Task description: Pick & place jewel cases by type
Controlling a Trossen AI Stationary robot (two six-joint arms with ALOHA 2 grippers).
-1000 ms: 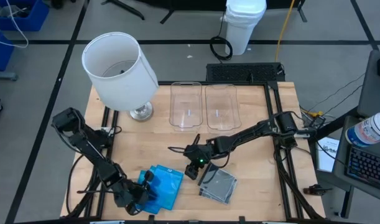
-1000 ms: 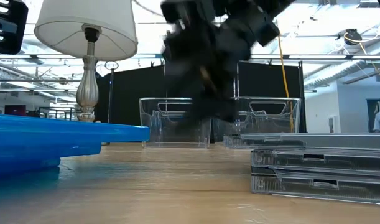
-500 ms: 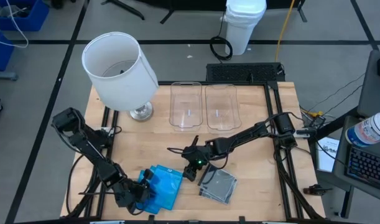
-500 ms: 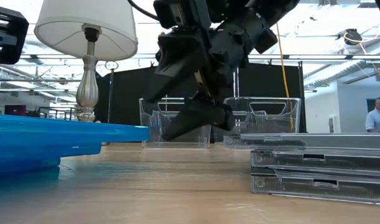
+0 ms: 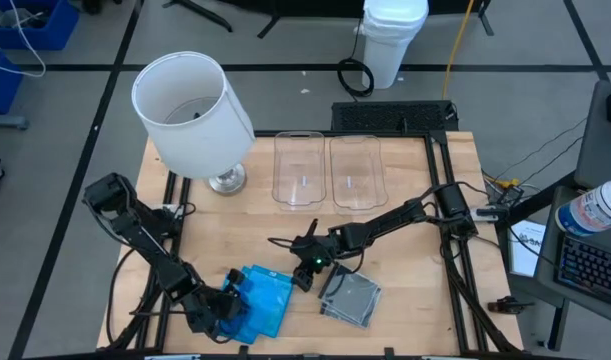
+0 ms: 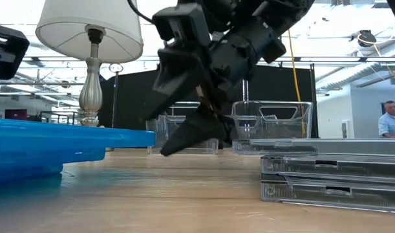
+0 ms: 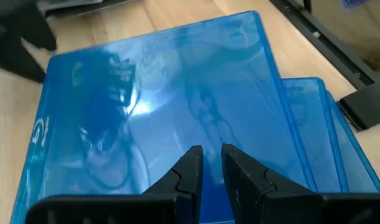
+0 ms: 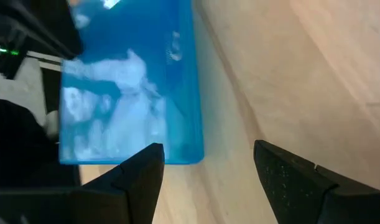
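Observation:
Two or three bright blue jewel cases (image 5: 264,300) lie stacked flat near the table's near edge, also seen in the low view as blue jewel cases (image 6: 55,145). To their right, a stack of clear, grey-lined jewel cases (image 5: 351,297) lies flat on the wood. My left gripper (image 7: 211,152) is slightly open and sits over the top blue case (image 7: 177,106) at the stack's near-left side. My right gripper (image 8: 208,149) is open, just above the table between the two stacks, fingers pointing at the blue stack's edge (image 8: 177,124). In the low view the right gripper (image 6: 194,133) slants down. My left gripper's slightly open fingers (image 7: 193,165) lie over the top blue case's face (image 7: 208,134), coming at a slant from the table's near-left corner. I cannot tell whether they touch it.
Two clear rectangular bins (image 5: 300,170) (image 5: 356,172) stand side by side at the far middle of the table. A lamp with a white shade (image 5: 192,112) stands at the far left. Bare wood (image 5: 405,230) lies between the bins and the stacks.
My right gripper has come down toward the table and shifted a little toward the blue stack, its fingers now tipped down at it. The left gripper has shifted and turned slightly; both stacks have kept still.

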